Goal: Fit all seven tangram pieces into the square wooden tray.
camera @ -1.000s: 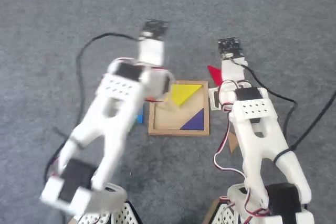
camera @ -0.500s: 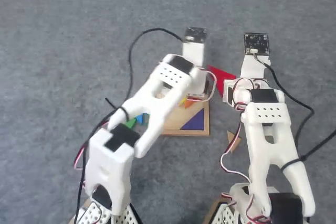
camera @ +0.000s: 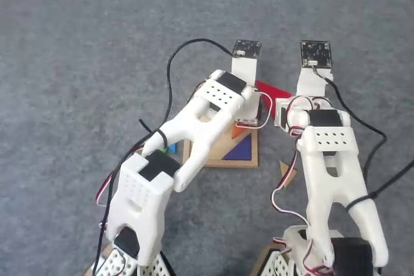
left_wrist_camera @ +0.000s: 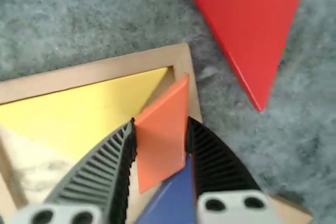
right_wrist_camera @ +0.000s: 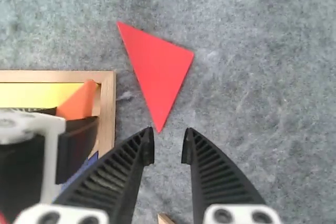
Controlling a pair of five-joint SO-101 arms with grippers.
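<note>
At the tray corner nearest the red triangle (left_wrist_camera: 247, 24), the left end effector (left_wrist_camera: 160, 129) is clamped on the orange parallelogram (left_wrist_camera: 163, 140), with a ribbed black finger on each side of it. The piece is flat, matte and sharp-edged. It is held tilted, and its point reaches the inner corner of the rim.

The square wooden tray (left_wrist_camera: 105, 69) has a pale, smooth raised rim. Inside it lie a yellow triangle (left_wrist_camera: 79, 114) along that rim and a blue piece (left_wrist_camera: 168, 203) under the end effector; some bare wood base shows.

The red triangle lies flat outside the tray on the bench (camera: 77, 63), which has a grey, fuzzy, felt-like nap.

The right end effector (right_wrist_camera: 168, 135) hangs just beside the red triangle's narrow tip, fingers slightly apart and holding nothing.
</note>
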